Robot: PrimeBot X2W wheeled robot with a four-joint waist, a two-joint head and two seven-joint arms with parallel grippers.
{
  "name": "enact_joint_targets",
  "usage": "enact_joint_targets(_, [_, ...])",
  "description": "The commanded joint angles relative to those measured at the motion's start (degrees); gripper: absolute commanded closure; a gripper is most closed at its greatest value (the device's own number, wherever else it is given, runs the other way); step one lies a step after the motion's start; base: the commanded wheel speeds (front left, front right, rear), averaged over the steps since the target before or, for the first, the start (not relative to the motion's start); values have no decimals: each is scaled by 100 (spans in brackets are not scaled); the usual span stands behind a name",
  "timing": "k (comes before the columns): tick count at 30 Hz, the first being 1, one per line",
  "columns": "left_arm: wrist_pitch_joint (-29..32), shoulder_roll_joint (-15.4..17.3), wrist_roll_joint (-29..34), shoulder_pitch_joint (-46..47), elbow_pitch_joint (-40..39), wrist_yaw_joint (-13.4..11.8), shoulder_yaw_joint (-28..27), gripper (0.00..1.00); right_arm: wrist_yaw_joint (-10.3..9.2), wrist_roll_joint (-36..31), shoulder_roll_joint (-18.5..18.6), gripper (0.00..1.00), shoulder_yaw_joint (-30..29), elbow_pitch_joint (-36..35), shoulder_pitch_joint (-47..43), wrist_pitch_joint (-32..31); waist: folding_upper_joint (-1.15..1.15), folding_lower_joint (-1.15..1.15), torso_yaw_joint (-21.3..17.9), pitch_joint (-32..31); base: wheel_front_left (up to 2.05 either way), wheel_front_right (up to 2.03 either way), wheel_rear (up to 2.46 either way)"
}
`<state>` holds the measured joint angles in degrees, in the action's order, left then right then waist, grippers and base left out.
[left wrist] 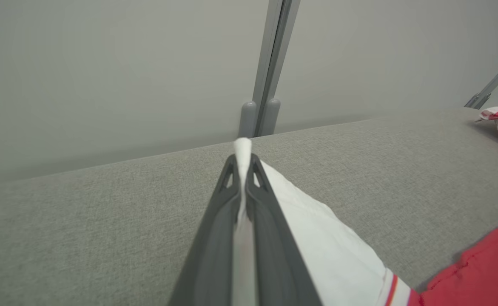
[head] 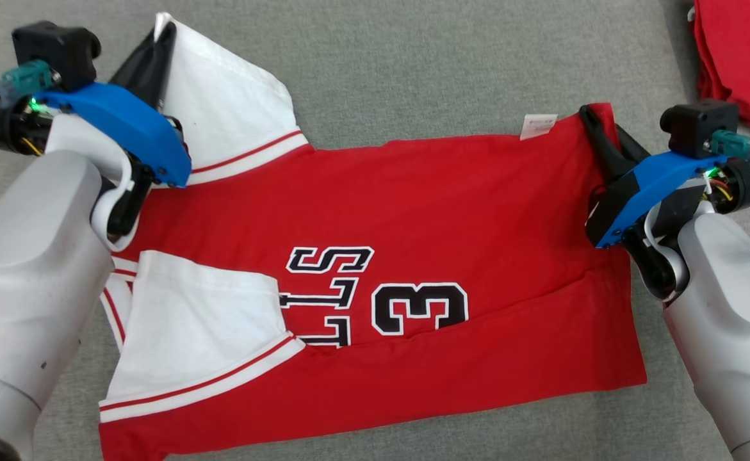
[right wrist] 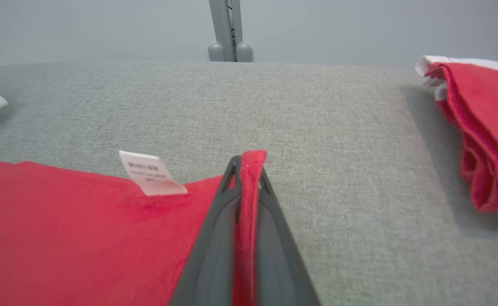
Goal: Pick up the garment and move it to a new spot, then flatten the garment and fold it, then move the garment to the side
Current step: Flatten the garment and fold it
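The garment [head: 375, 211] is a red jersey with white sleeves and black lettering, spread sideways on the grey surface. My left gripper [head: 162, 32] is shut on the tip of the far white sleeve [left wrist: 317, 238], whose cloth pokes out between the fingertips [left wrist: 243, 163]. My right gripper [head: 595, 118] is shut on the far red hem corner [right wrist: 251, 170], next to a small white label [right wrist: 149, 173]. The near sleeve [head: 202, 320] lies folded across the body.
Another red and white garment [head: 743, 57] lies bunched at the far right [right wrist: 482, 127]. The grey fabric surface [head: 413, 57] stretches beyond the jersey. A grey post [right wrist: 227, 29] stands behind its far edge, against a pale wall.
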<state>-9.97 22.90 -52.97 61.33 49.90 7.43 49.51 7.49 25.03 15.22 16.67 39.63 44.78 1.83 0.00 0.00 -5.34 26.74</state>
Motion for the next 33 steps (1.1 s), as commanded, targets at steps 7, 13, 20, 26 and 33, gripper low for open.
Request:
enact_joint_targets(7, [-425, 230, -200, -583, -689, 6, 180, 100, 1, 34, 11, 100, -6, 202, -245, 374, 0, 0, 123, -344, 0, 0, 0])
enact_joint_targets(13, [-505, 388, -149, -1107, -1226, -2, 125, 100, 1, 16, 64, 100, -33, 215, -501, 644, 0, 0, 202, -566, 0, 0, 0])
enact_joint_targets(20, [-523, 600, -29, -2052, -2179, -235, -231, 100, 1, 19, 118, 100, -64, 180, -927, 971, 0, 0, 309, -856, 0, 0, 0])
enact_joint_targets(26, [-525, 791, 122, -3074, -2996, -481, -541, 100, 1, 48, 187, 100, -86, 74, -1278, 1171, 0, 0, 404, -1037, 0, 0, 0])
enact_joint_targets(33, [-526, 842, 224, -3886, -3487, -697, -698, 100, 1, 41, 278, 100, -144, -205, -1754, 1305, 0, 0, 511, -1172, 0, 0, 0])
